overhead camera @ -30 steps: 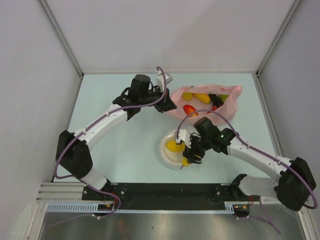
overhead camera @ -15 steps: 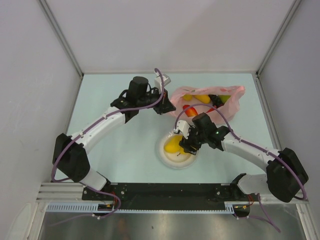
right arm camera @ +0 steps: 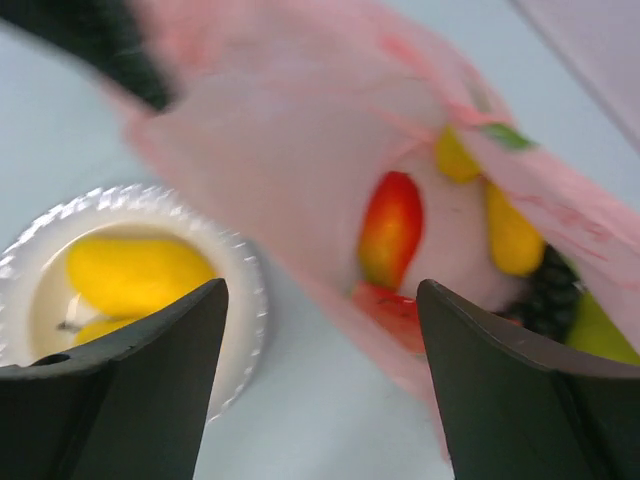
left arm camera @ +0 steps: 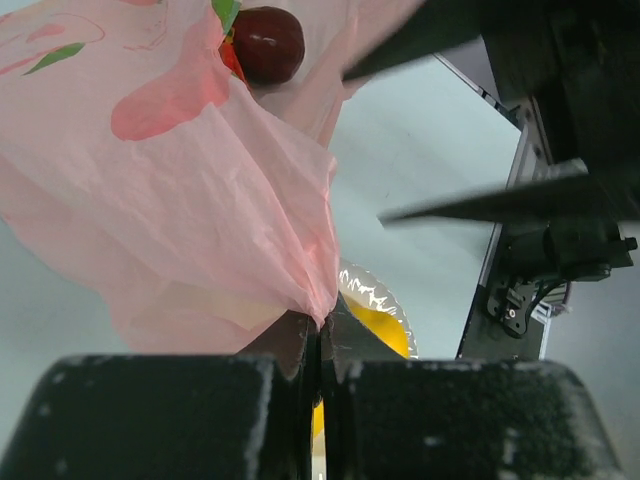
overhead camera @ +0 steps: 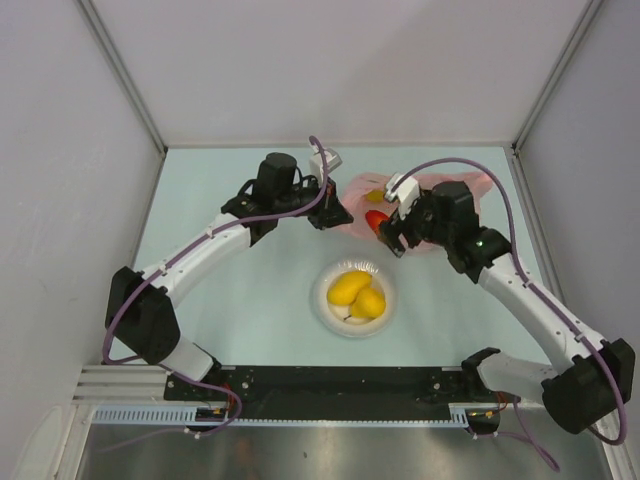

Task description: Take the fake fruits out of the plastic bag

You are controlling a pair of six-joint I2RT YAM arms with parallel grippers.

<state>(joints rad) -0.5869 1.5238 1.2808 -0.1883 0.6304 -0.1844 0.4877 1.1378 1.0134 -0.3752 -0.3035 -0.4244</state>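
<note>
With the left gripper [left arm camera: 322, 340] pinching the left edge of the plastic bag [left arm camera: 200, 200] at the far side of the table [overhead camera: 250, 300], the right gripper [right arm camera: 320, 300], spread wide and empty, should straddle the red-orange mango [right arm camera: 390, 228] just inside the mouth without snagging film.

We find the plastic bag [overhead camera: 465, 185] lying with its mouth toward our right pincer [overhead camera: 390, 242], whose jaws stand wide apart with nothing between them, so the way to the red-orange mango [right arm camera: 390, 228] looks open. Our left pincer [left arm camera: 320, 345] pinches the bag's left edge, and the left arm [overhead camera: 210, 240] bars that side. The white plate [overhead camera: 318, 300], carrying two yellow fruits [overhead camera: 348, 288], sits near the mouth, bare tabletop [overhead camera: 260, 310] between. Left of the plate the tabletop lies free; enclosure walls [overhead camera: 350, 70] bound three sides.
</note>
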